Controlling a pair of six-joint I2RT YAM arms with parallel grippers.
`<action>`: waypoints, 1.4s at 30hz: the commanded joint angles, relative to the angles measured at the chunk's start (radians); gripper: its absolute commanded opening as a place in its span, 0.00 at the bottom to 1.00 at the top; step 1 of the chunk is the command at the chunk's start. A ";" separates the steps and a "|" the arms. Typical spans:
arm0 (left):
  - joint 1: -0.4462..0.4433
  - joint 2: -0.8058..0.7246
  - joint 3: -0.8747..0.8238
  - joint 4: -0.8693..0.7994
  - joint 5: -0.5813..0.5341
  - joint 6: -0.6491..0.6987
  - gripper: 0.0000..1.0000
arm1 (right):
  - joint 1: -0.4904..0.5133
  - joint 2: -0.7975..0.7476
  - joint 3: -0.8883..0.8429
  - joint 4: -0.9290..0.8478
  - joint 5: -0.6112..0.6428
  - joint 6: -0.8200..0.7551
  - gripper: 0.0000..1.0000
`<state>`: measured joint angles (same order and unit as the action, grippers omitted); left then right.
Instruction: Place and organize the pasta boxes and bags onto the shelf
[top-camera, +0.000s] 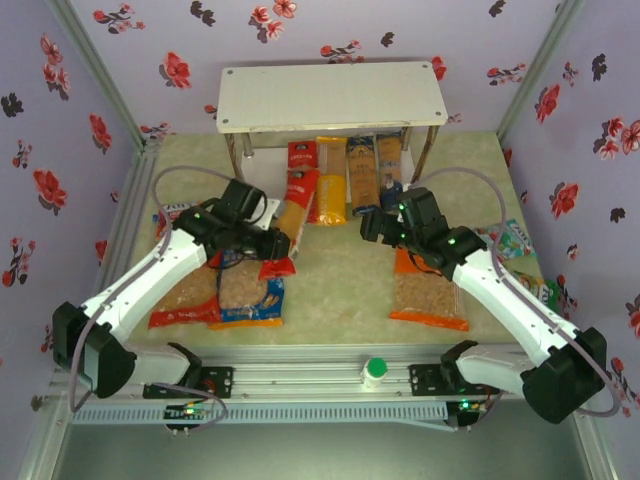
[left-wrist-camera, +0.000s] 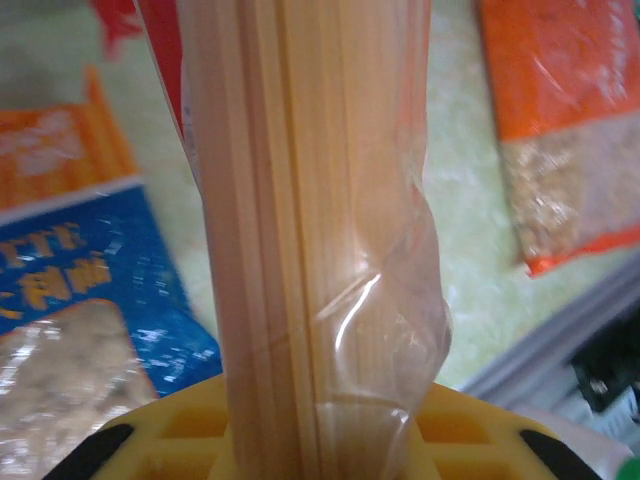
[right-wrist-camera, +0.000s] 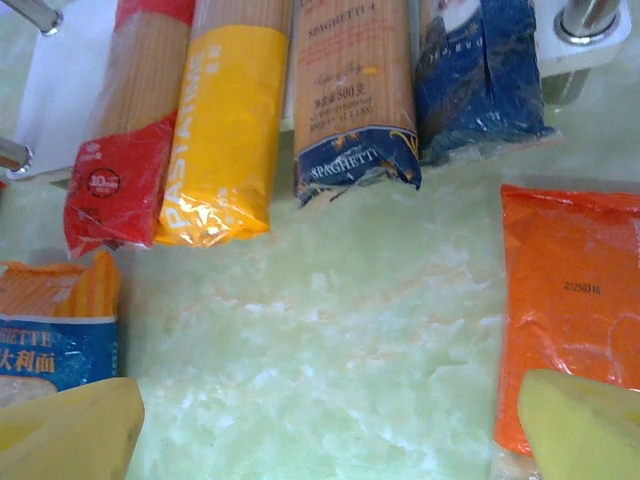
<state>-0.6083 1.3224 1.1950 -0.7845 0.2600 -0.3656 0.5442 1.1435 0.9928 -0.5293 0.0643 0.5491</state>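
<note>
The red spaghetti pack (top-camera: 293, 215) is clamped crosswise in my left fingers (top-camera: 272, 243) and held above the surface (top-camera: 340, 280). Its far end points at the shelf (top-camera: 332, 95) and its red near end hangs toward me. My left arm reaches forward and inward from its base, wrist turned toward the middle.

Four other packs (right-wrist-camera: 225, 130) lie side by side on the shelf's lower board, their near ends overhanging its front edge. Bare board shows between the red one there and the left leg.

My right arm mirrors the left. My right fingers (top-camera: 372, 225) are spread wide and empty, hovering over bare surface just before those ends.

The blue bag (top-camera: 250, 292) and red bag (top-camera: 185, 303) lie beneath my left arm and the orange bag (top-camera: 430, 295) beneath my right, with an open lane between them.
</note>
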 joint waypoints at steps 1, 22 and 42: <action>0.040 0.042 0.113 0.079 -0.053 0.055 0.00 | 0.008 0.002 0.041 -0.002 0.012 -0.018 0.97; 0.157 0.520 0.520 0.057 -0.305 0.118 0.00 | 0.008 0.060 0.111 -0.022 0.004 -0.056 0.97; 0.172 0.716 0.670 0.046 -0.391 0.073 0.00 | 0.003 0.100 0.122 -0.015 -0.004 -0.077 0.98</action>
<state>-0.4511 2.0392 1.8000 -0.8200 -0.0978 -0.2821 0.5461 1.2400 1.0893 -0.5480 0.0639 0.4965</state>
